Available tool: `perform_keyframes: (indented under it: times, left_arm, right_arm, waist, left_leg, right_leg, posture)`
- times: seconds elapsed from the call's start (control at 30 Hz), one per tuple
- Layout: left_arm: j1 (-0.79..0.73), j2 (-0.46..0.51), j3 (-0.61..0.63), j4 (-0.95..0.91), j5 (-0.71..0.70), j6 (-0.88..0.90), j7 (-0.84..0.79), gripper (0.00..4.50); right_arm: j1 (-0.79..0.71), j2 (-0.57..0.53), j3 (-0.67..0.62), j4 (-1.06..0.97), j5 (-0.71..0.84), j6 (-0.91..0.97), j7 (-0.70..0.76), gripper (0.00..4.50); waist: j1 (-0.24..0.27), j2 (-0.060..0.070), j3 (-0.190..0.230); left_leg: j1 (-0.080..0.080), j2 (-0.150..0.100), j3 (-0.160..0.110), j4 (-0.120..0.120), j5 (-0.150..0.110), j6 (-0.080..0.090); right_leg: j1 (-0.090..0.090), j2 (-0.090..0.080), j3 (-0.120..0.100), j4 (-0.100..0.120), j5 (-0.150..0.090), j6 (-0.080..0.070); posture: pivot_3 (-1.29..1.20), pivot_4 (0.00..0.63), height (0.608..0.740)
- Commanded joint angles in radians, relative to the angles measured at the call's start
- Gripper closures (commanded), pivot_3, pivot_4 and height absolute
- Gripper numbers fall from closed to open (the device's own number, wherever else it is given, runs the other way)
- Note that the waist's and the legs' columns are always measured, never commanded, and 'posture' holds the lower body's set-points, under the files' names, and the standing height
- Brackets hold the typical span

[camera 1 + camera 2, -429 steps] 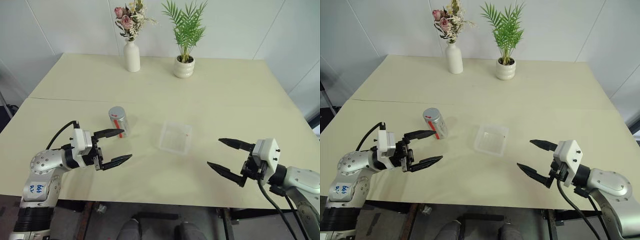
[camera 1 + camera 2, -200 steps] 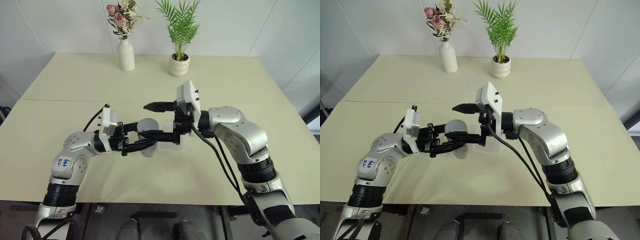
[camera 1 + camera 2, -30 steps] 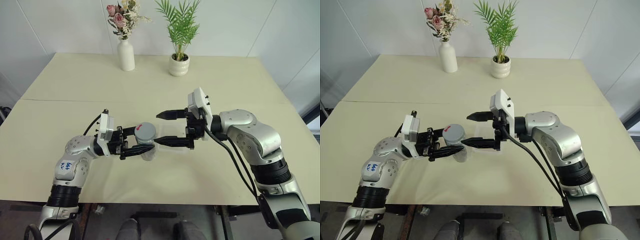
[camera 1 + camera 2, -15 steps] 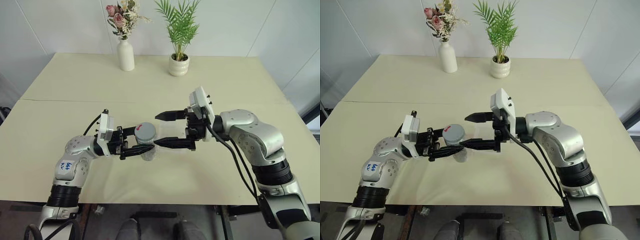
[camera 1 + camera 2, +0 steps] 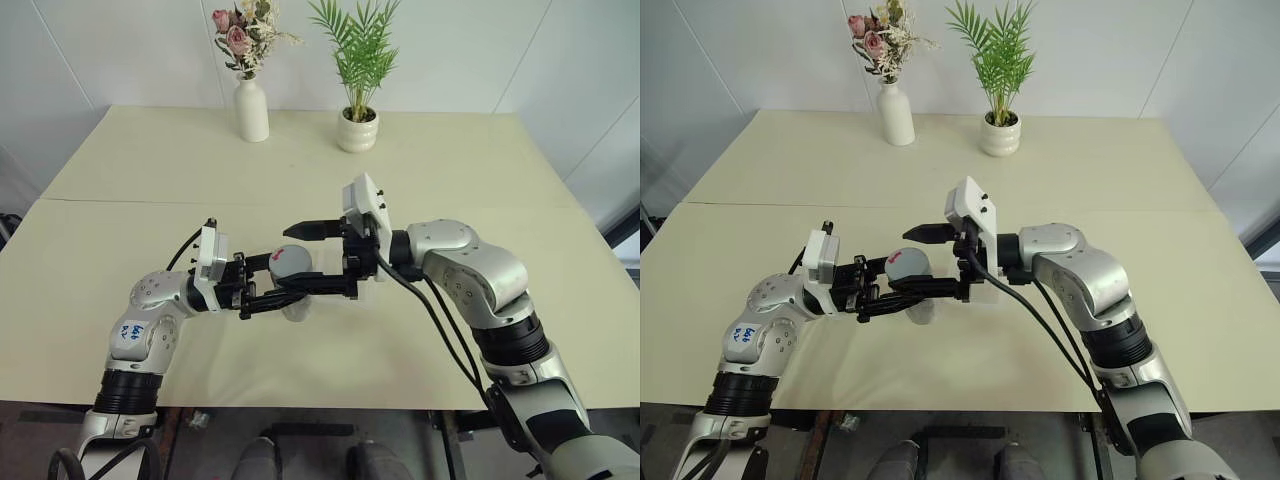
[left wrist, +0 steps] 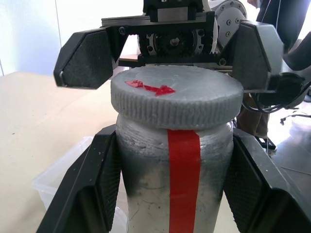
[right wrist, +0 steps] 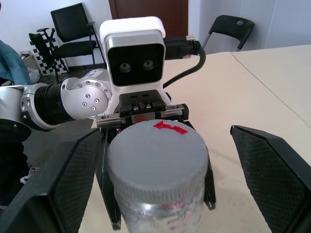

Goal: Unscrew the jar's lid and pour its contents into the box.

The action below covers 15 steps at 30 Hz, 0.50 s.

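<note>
Fingers (image 6: 92, 194) of the left gripper (image 5: 283, 282) are clamped on the body of the jar (image 5: 292, 290), holding it upright above the table (image 5: 450, 170) near its middle front. Its grey lid (image 6: 177, 101) is screwed on, a small red mark on top and a red strip running down the jar's side. Facing it from the right, the right gripper (image 5: 300, 255) has its jaws spread wide, one finger on the far side of the lid and one on the near side, neither touching it. Just right of the jar, behind the right gripper, lies the clear box (image 6: 60, 174) on the table. At the far edge stand a white flower vase (image 5: 252, 110) and a potted plant (image 5: 357, 130).
</note>
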Motion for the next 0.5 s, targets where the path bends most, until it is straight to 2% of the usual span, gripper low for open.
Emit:
perform_keyframes:
  times: [0.03,0.5]
  left_arm:
    - [-0.006,0.002,0.015,-0.032,-0.015,-0.008,0.003,1.99]
    - [-0.005,0.001,0.013,-0.029,-0.015,-0.009,0.003,1.99]
  right_arm:
    - [-0.019,0.007,-0.01,-0.011,-0.005,-0.014,-0.006,0.05]
    - [0.003,-0.047,-0.055,-0.012,-0.002,-0.014,0.007,0.05]
  waist:
    - [0.001,0.0,0.0]
    - [0.001,0.0,0.0]
  left_leg:
    - [0.0,0.0,0.0,0.0,0.0,0.0]
    - [0.0,0.0,0.0,0.0,0.0,0.0]
  right_leg:
    - [0.0,0.0,0.0,0.0,0.0,0.0]
    - [0.0,0.0,0.0,0.0,0.0,0.0]
  posture:
    - [0.0,0.15,0.74]
    - [0.0,0.15,0.74]
